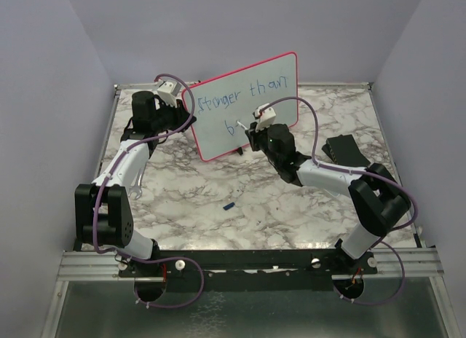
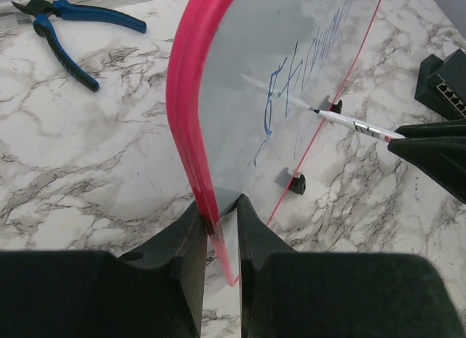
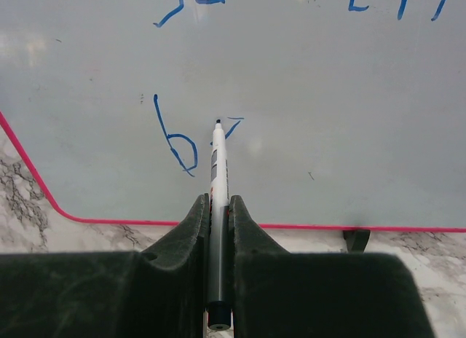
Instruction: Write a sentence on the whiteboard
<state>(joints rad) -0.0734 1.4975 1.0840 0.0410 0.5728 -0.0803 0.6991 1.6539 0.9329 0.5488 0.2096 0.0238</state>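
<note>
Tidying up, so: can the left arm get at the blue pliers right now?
Probably not yet. The left gripper is shut on the pink edge of the whiteboard. The blue pliers lie unobstructed on the table beyond, but it would have to let go first.

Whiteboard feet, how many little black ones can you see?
2. One foot sits near the left pincer holding the whiteboard; the other stands farther along, beside the marker tip. More may be hidden.

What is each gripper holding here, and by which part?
The left gripper clamps the whiteboard by its pink side edge. The right gripper grips a marker around the rear half of its barrel.
</note>
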